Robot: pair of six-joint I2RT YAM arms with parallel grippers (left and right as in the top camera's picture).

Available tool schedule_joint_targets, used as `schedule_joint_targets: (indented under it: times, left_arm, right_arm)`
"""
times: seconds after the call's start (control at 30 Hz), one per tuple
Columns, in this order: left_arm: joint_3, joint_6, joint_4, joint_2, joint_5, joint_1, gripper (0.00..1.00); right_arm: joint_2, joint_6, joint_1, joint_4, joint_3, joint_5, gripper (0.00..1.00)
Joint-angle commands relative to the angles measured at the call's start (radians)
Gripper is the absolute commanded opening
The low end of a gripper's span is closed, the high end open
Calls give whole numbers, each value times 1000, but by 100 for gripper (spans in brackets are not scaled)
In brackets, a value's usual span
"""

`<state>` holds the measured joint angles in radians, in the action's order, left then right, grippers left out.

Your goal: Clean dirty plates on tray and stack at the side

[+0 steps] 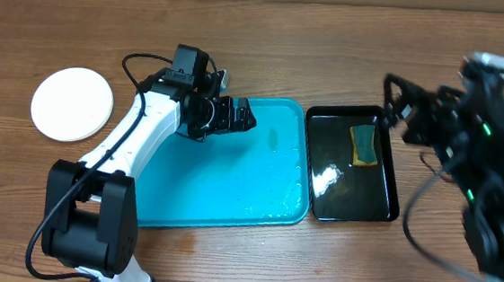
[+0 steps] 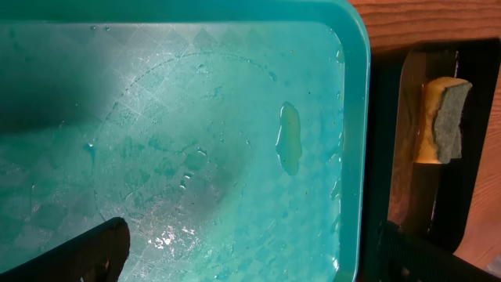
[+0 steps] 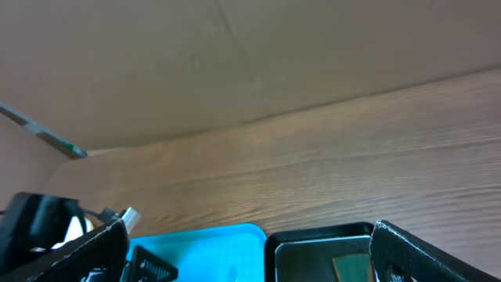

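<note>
Left fingers (image 2: 86,254) spread wide, gripping nothing, over the wet tray (image 1: 230,193) near its far edge. Right fingers (image 3: 438,251) also wide apart and free, above the black tray's (image 1: 393,202) far edge. We see a white plate (image 1: 72,103) off-tray, near the surface's (image 1: 332,39) left edge.

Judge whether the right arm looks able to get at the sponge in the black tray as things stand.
Probably yes. The sponge lies uncovered in the black tray, the right gripper hangs open high above it, and the left gripper is off over the turquoise tray.
</note>
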<state>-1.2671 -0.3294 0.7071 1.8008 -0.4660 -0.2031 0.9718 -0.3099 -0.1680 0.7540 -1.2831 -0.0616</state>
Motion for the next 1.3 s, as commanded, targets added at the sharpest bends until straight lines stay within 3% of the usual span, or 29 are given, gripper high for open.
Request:
schedule_joint_targets:
  times: [0.0,0.2,0.43,0.6,0.97,1.27]
  left_arm:
    - [0,15,-1,-21,6,0,100]
    - [0,15,-1,-21,6,0,100]
    - [0,16,-1,-21,6,0,100]
    - [0,16,-1,-21,6,0,100]
    - [0,16,-1,-21,6,0,100]
    - [0,15,-1,-21,6,0,100]
  right_arm:
    - [-91,11,0,36,-13,42,100]
    - [-278,31,0,131,-8,93,100]
    - [-484,172,1,55,93,95,100]
    - [-631,192,2,-125,264,106,100]
    - [-856,186,9,-738,835,101,100]
    - [-969,183,37,-930,1134,82,100]
